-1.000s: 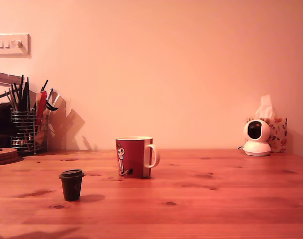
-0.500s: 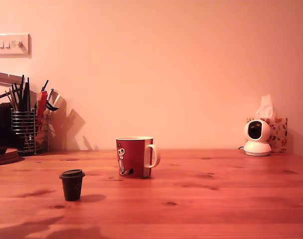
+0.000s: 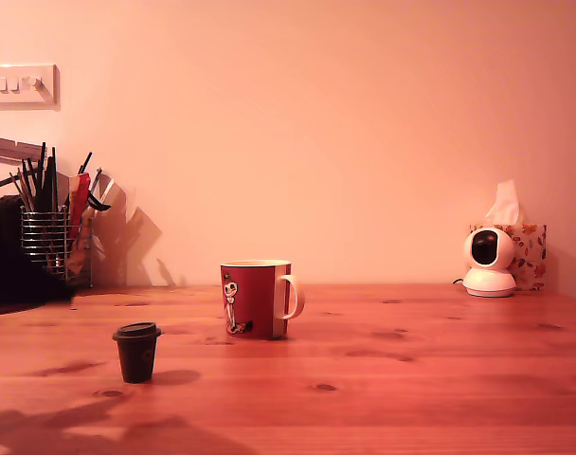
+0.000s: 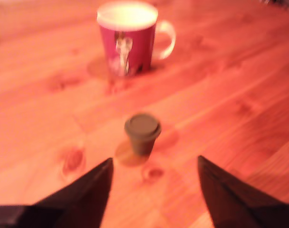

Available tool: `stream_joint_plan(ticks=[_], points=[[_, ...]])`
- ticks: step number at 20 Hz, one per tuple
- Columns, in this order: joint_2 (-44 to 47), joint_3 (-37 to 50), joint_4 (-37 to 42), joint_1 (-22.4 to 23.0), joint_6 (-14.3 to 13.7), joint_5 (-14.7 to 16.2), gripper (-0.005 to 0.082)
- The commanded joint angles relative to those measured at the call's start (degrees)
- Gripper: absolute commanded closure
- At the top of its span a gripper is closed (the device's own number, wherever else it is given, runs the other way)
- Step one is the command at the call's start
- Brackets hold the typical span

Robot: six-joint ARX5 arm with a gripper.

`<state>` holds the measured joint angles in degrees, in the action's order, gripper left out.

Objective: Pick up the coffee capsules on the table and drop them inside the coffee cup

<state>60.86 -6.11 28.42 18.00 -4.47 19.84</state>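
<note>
Wrist view shows the claw spread wide and empty above the counter, its fingers apart from the capsule.

Claw: two dark, near-black fingers, wedge-shaped, tapering to pointed tips; surfaces blurred.

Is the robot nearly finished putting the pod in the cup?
Not yet, it has hardly begun. The dark pod stands on the table, apart from the cup. The gripper is open and empty, with the pod ahead of its fingers. Grabbing, lifting and dropping are all left.
</note>
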Motion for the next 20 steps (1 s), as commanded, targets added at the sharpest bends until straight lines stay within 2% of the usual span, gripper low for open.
stream_joint_plan(ticks=[1, 8, 11, 20], points=[[2.93, 0.26, 3.78, 0.2, -1.01, 0.31, 0.0235], [16.39, 0.22, 16.28, 0.31, -1.57, 0.92, 0.0232], [22.18, -0.24, 21.9, 0.48, -1.66, 2.4, 0.0232], [36.7, -7.48, 27.21, 1.68, -3.15, 2.95, 0.0233]])
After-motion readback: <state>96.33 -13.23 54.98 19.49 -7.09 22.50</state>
